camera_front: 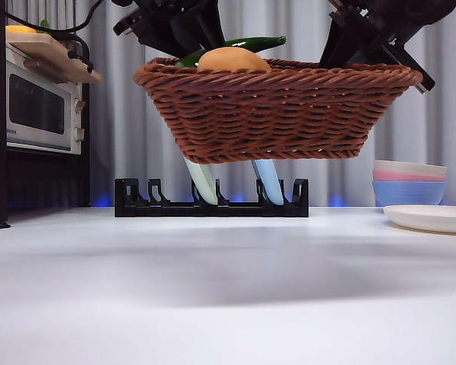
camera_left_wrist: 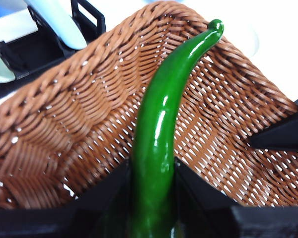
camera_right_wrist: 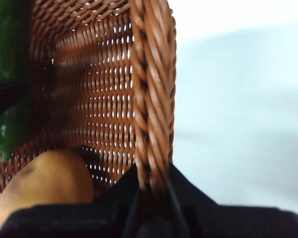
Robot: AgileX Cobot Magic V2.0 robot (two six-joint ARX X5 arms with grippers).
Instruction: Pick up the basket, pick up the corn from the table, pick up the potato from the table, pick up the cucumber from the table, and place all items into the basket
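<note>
A bare white table (camera_front: 213, 289) fills the near part of the front view, with nothing on it close to the camera. Above its middle hangs the basket (camera_front: 277, 114), a wide brown wicker one, lifted clear off the table. On the basket's right side, the right gripper (camera_right_wrist: 151, 193) has its jaws clamped on the rim. Inside the basket lies the potato (camera_front: 233, 60), a tan oval showing just above the rim; the right wrist view shows it resting on the basket floor. The corn cannot be made out in any view. Over the basket's left part, the left gripper (camera_left_wrist: 153, 198) is closed around the thick end of the cucumber (camera_left_wrist: 161, 124), glossy and dark green. Its long axis runs straight out from the jaws across the basket's inside, stem tip reaching toward the opposite rim. The cucumber appears to be above the weave, so letting go should likely drop it in. Farther back stand a black dish rack (camera_front: 211, 201), stacked bowls (camera_front: 409, 182) at right, and a microwave (camera_front: 34, 103) at left.
</note>
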